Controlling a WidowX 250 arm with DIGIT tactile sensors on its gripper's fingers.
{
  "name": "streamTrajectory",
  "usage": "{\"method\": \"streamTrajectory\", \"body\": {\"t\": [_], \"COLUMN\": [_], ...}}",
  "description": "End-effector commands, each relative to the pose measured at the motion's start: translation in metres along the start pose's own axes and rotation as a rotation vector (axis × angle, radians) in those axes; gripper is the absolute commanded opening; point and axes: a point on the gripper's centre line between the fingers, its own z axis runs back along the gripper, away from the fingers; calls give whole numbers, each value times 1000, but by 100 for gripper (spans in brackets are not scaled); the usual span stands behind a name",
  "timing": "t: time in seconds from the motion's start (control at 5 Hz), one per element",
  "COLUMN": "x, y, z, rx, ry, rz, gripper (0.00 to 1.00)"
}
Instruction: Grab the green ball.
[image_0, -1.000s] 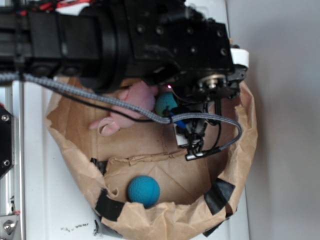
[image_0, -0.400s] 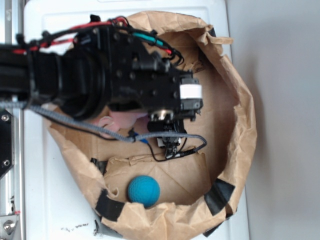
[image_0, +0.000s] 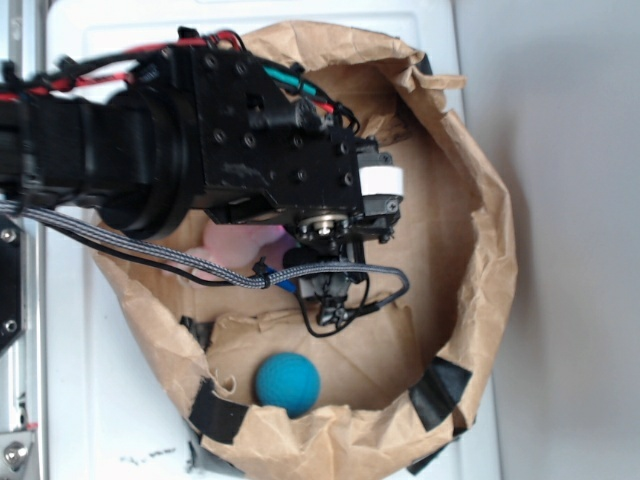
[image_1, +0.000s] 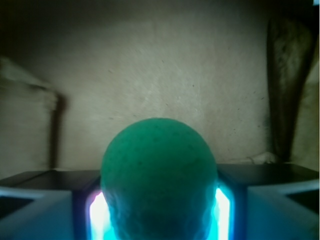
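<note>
Green ball (image_1: 159, 175) clamped between gripper (image_1: 159, 210) fingers; no legible writing

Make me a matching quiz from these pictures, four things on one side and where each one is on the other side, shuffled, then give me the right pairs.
Things:
1. green ball
2. blue ball
3. pink plush toy
4. paper bag

Places:
A. mostly hidden under the arm
B. lying free on the bag floor near the black-taped rim
C. between the fingers of the gripper
D. on the white surface, holding the toys

Pairs: 1-C, 2-B, 3-A, 4-D
</note>
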Motion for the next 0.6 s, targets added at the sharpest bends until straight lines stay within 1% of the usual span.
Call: {"method": "streamTrajectory", "body": {"t": [0.0, 0.2, 0.4], "x": [9, 4, -6], "y": [15, 14, 5], "z": [89, 102, 102], "rx": [-106, -96, 37], "ry": [-14, 14, 25], "rz": [15, -10, -94], "gripper": [0, 0, 5]}}
